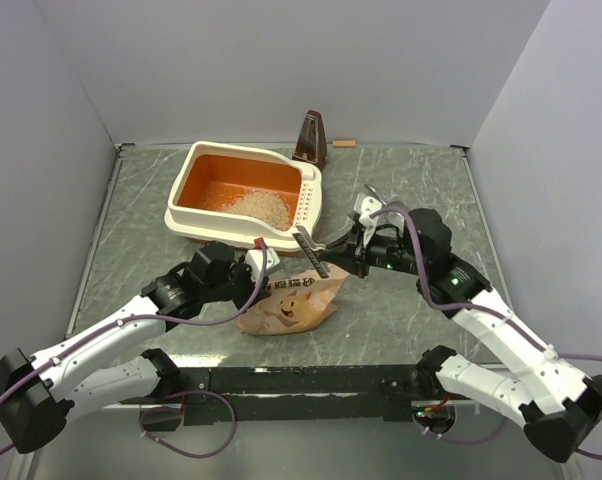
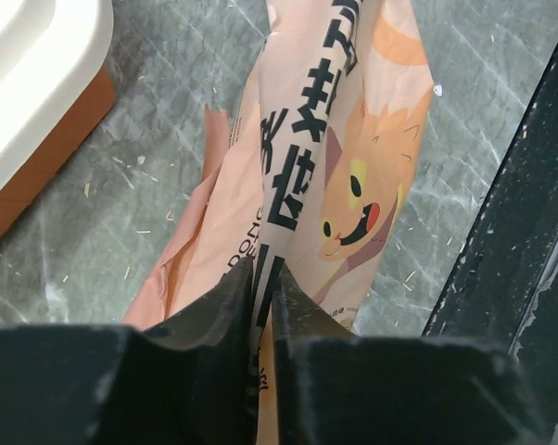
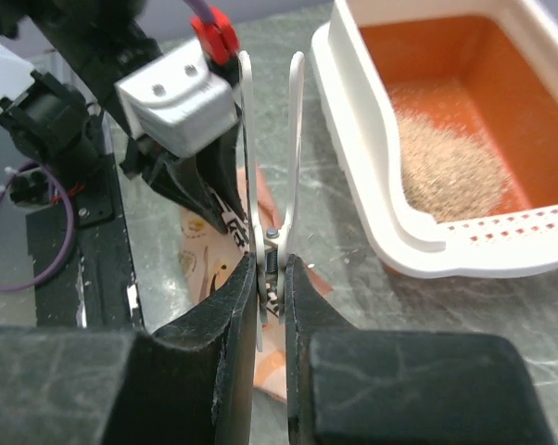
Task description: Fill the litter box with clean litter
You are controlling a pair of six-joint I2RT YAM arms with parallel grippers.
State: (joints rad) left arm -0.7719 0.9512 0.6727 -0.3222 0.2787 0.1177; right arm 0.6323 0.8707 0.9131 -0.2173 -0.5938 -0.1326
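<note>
The litter box (image 1: pixel 209 228) is set on the table (image 1: pixel 411 180) toward the back, left of centre. The clean litter (image 1: pixel 264 208) is heaped inside it, toward the right near part of its floor. Behind the box's far right corner a metronome (image 1: pixel 311 140) is stood, and a small block (image 1: pixel 343 143) is laid just right of that, by the back wall. The bag (image 1: pixel 293 308) is laid in front of the box — nearer the arm bases. The left gripper (image 2: pixel 263 278) is placed at the bag's left end and the right gripper (image 3: pixel 272 269) beyond its right end — a clip (image 3: pixel 296 139) is found between them, over the bag.
</note>
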